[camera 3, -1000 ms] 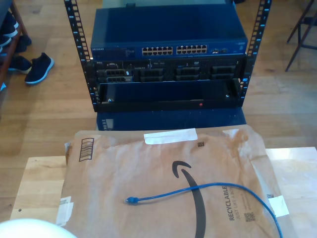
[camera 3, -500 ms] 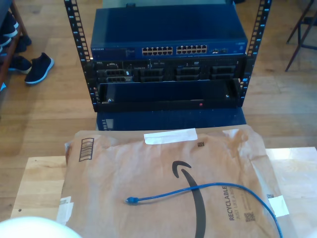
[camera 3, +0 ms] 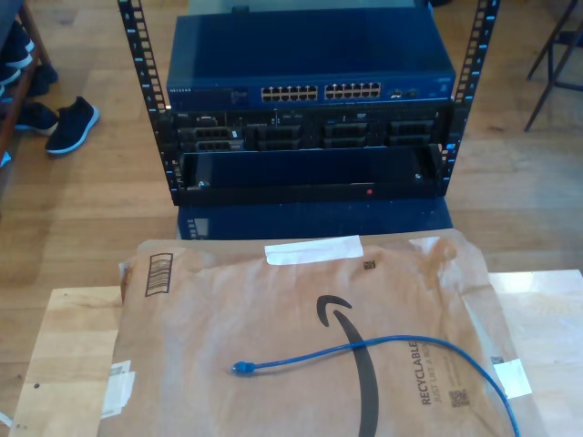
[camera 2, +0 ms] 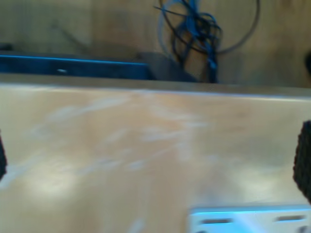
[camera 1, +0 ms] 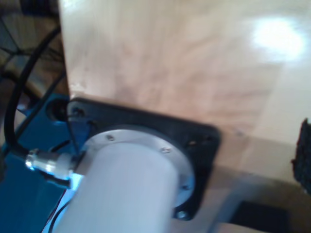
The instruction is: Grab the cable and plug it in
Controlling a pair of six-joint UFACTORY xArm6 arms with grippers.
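**A:** Change first: that white arm bit at the exterior view's lower-left corner a second ago has pulled out, so nothing's near the cable (camera 3: pixel 364 350) yet.

**B:** Yep. It lies loose on the paper mailer (camera 3: pixel 228 309) covering the tabletop (camera 3: pixel 73 355), plug toward the mailer's middle, tail off the near-right edge. Readable: "RECYCLABLE"; "NETGEAR", I think, on the switch (camera 3: pixel 310 91). Both grippers are open.

A brown paper mailer (camera 3: pixel 273 337) covers the wooden table (camera 3: pixel 68 346). Behind it stands a server rack (camera 3: pixel 310 100). Dark shoes (camera 3: pixel 68 123) sit on the floor at the exterior view's left.
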